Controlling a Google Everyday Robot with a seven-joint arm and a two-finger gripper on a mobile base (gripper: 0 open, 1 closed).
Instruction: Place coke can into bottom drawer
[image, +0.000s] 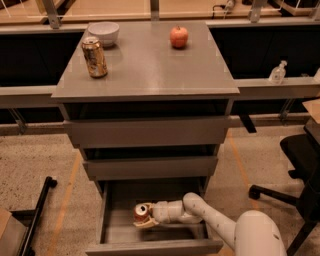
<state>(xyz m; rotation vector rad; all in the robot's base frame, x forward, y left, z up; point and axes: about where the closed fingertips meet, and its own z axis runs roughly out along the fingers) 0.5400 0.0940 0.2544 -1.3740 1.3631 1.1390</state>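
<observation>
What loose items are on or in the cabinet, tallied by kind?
Cans: 2, the gold-brown can on top and the coke can held by the gripper inside the open bottom drawer
Bowls: 1, the white bowl
Apples: 1, the red apple
Total: 4

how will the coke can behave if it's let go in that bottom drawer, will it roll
The pincer holds the coke can upright inside the open bottom drawer. Round but upright, it would probably roll only if it tipped over when released, though the drawer walls should stop it. Its smooth metal skin is likely slippery and dents if squeezed hard.
</observation>
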